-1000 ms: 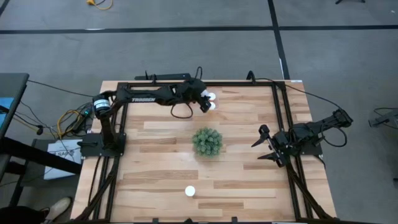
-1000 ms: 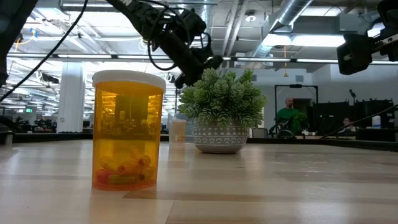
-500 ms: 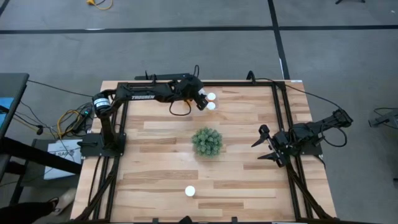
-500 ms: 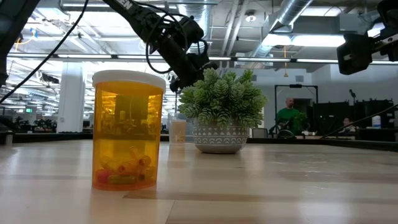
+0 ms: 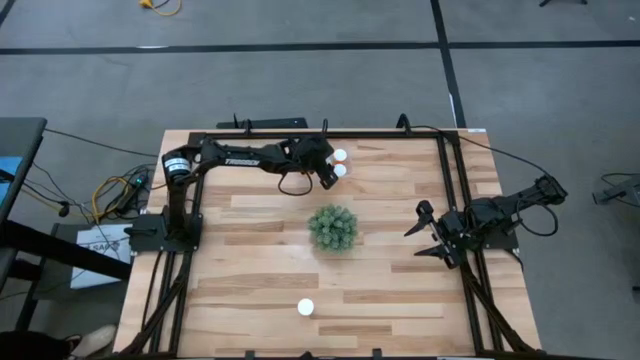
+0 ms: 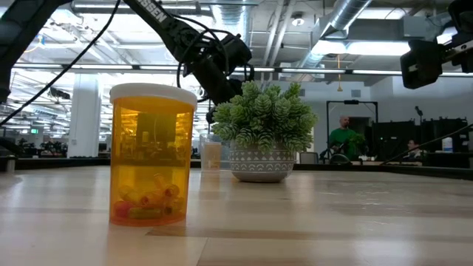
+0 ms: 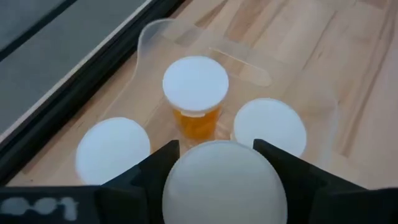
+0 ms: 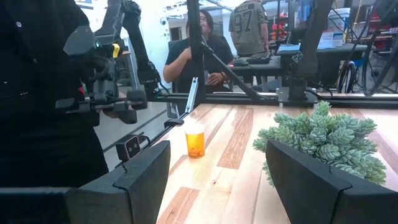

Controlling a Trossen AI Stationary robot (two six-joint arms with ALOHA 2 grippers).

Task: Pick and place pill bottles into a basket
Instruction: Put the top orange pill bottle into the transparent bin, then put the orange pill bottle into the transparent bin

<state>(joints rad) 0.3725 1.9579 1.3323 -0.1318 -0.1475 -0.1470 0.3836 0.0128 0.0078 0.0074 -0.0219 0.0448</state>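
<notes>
The left claw (image 7: 217,186) hangs over the clear basket (image 7: 152,37) by the table's (image 5: 400,200) far edge, its fingers clamped on a white-capped pill bottle (image 7: 224,183). Three more pill bottles (image 7: 195,87) stand upright in the basket just under it. Another bottle (image 5: 306,308) stands alone near the table's front edge, in front of the green plant (image 5: 333,228). The right claw (image 5: 428,235) waits at the table's right edge, fingers spread apart.

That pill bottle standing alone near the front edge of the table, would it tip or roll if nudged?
The lone pill bottle looks squat with a broad flat base, so probably steady. Only a few pills lie at the bottom, so likely light. On its side, the round body would probably roll.
</notes>
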